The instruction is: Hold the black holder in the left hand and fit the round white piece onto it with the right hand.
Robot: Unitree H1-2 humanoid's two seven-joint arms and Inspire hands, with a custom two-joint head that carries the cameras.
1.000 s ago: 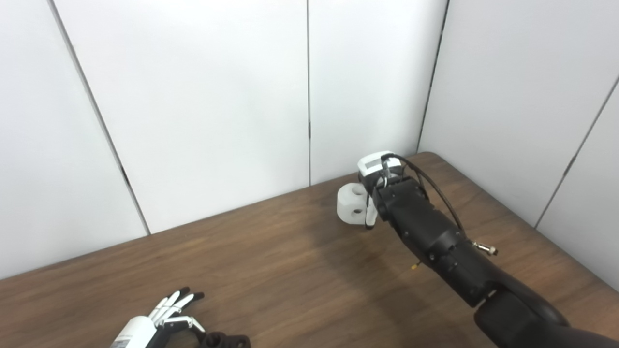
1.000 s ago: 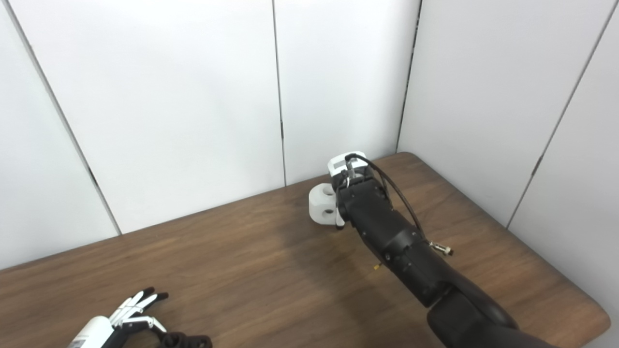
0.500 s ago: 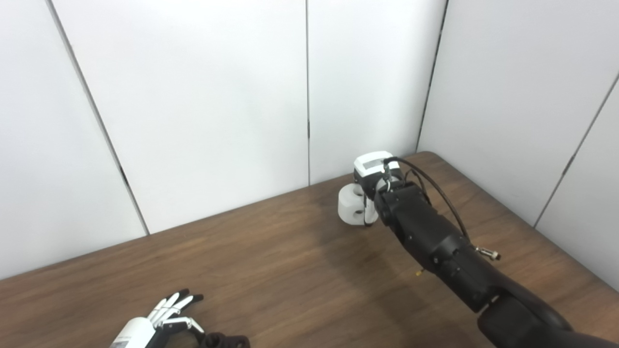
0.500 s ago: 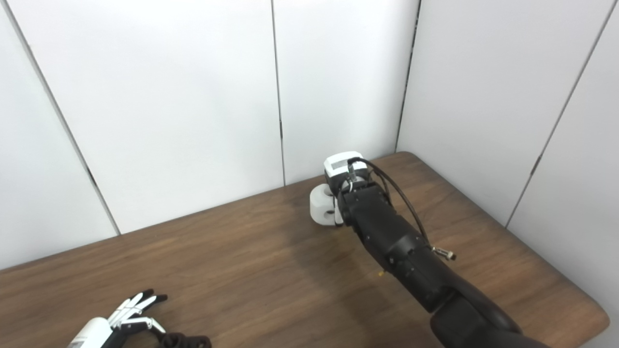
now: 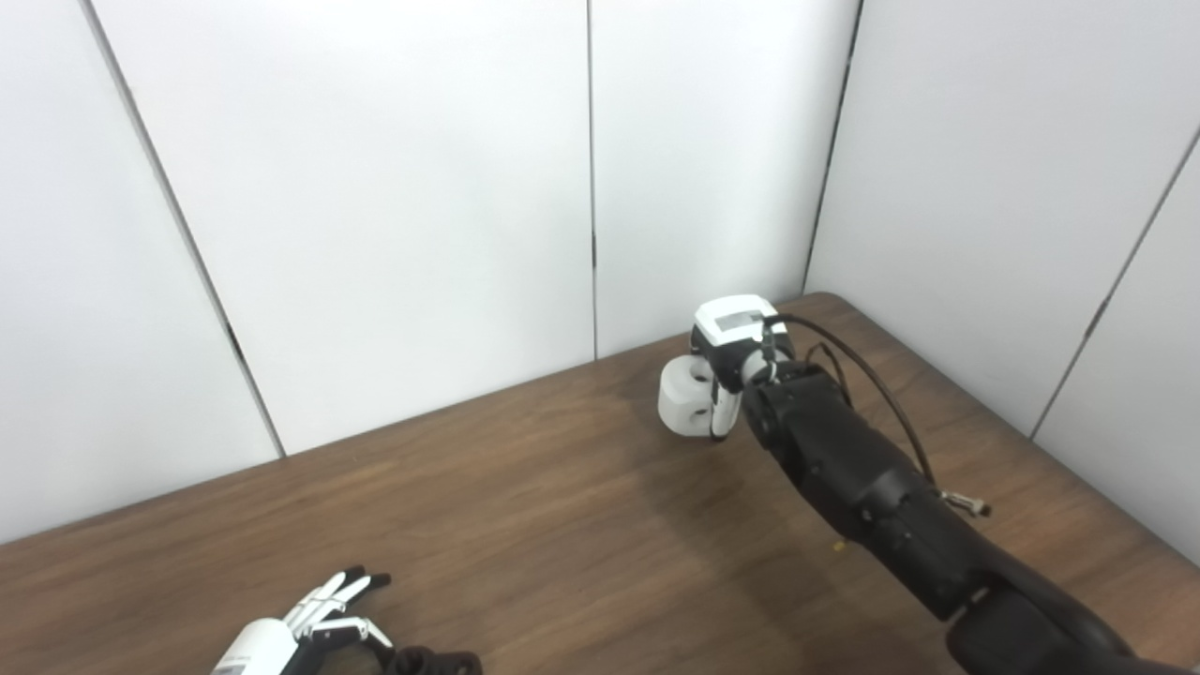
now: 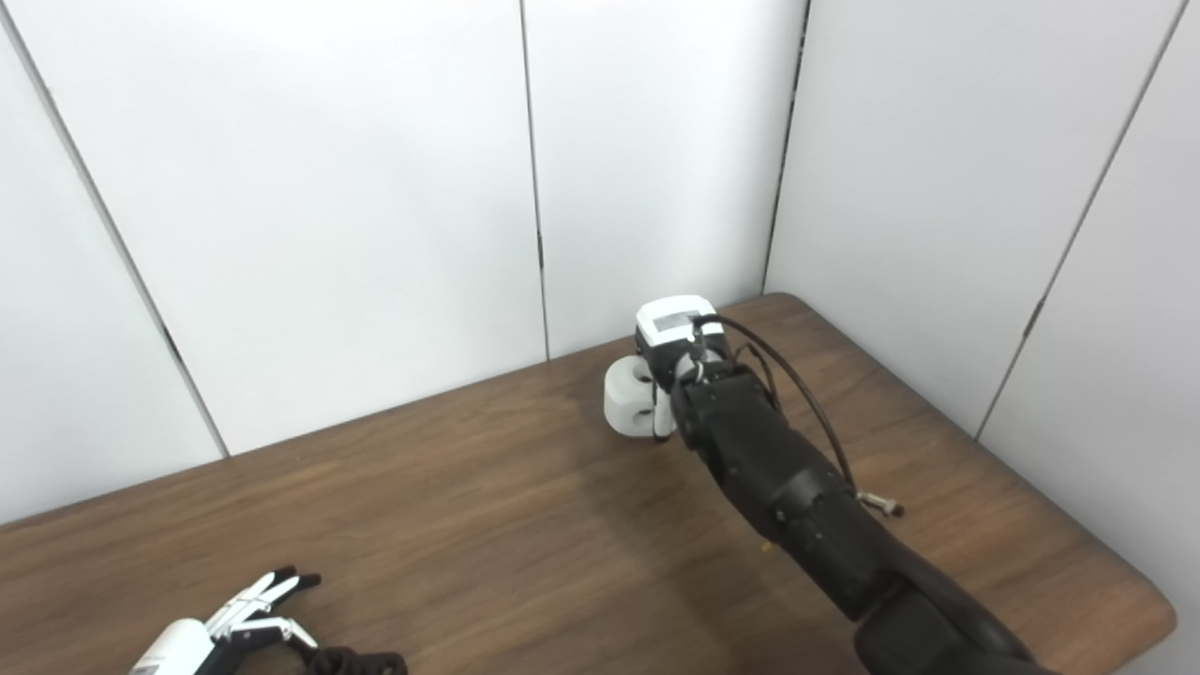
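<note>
We are gripping the round white piece in our right hand at the table's far edge. Our left hand, fingers spread, is holding the black holder by its edge. Advice: keep the holder secure, then align holes.

No writing, label, brand or number could be read anywhere; a grey patch on the right hand was too small to tell.

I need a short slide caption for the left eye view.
Right hand reaches the round white piece at the table's far edge; left hand holding the black holder.
</note>
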